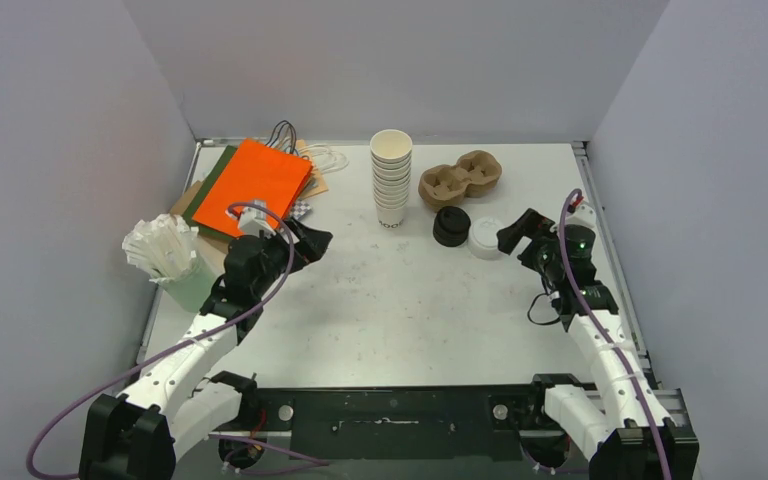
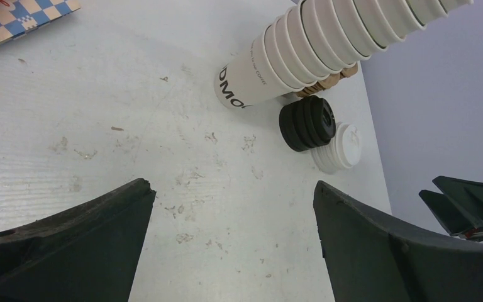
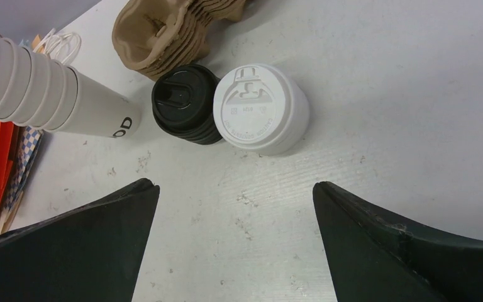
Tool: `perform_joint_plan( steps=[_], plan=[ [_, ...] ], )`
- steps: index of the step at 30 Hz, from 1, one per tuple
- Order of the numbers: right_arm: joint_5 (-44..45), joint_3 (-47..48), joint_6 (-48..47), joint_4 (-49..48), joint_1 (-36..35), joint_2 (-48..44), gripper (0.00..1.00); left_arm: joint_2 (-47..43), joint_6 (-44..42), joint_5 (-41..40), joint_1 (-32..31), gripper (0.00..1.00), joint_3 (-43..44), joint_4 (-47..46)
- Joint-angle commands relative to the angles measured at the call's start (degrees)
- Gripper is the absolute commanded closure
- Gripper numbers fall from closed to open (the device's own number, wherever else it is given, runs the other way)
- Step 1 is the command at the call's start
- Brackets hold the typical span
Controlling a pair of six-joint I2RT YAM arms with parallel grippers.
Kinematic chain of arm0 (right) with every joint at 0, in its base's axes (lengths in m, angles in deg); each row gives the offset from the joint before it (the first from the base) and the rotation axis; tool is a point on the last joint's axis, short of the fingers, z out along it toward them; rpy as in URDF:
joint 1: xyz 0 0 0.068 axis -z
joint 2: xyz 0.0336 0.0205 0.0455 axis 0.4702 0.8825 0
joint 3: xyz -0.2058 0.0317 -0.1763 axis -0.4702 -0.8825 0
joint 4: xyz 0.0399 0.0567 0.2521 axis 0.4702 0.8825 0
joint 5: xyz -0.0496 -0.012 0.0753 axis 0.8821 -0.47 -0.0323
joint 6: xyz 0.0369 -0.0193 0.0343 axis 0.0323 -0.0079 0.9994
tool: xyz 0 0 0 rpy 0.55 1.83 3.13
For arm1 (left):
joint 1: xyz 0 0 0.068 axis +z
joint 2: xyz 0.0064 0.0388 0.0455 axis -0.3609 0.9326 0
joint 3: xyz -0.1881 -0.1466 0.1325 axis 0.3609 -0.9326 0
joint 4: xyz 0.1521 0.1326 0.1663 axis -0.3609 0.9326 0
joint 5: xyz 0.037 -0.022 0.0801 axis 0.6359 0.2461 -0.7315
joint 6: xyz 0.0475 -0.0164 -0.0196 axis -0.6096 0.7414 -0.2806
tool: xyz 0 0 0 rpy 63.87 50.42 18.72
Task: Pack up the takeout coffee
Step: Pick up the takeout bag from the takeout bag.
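Top external shows me bare scuffed white tabletop between my left gripper and right gripper, both jaws released. Grey walls enclose three sides.

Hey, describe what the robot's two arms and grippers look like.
The left arm and right arm have white shells on the lower links, black joints and black wrists. A lavender cable runs along each. The left gripper and right gripper have broad, black, wedge-shaped fingers. A green light glows on the right wrist.
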Motion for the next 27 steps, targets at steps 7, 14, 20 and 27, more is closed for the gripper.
perform_joint_plan(
  steps=[7,14,20,27],
  plan=[
    [-1.8,4.0,-1.0,-0.1,2.3,2.5,0.0,-0.7,-2.7,-0.8,0.2,0.03,0.3,0.3],
    [-2.8,5.3,1.0,0.7,3.5,1.5,0.0,3.7,-6.2,-9.3,0.2,0.03,7.4,8.5],
    [-4.1,6.4,0.4,0.9,3.5,-1.1,0.0,10.2,-11.6,-21.7,-2.7,0.17,17.3,15.3],
    [-4.9,9.0,-1.0,3.3,3.0,-3.3,0.0,27.5,-27.4,-43.5,-8.6,0.15,33.6,19.3]
  ],
)
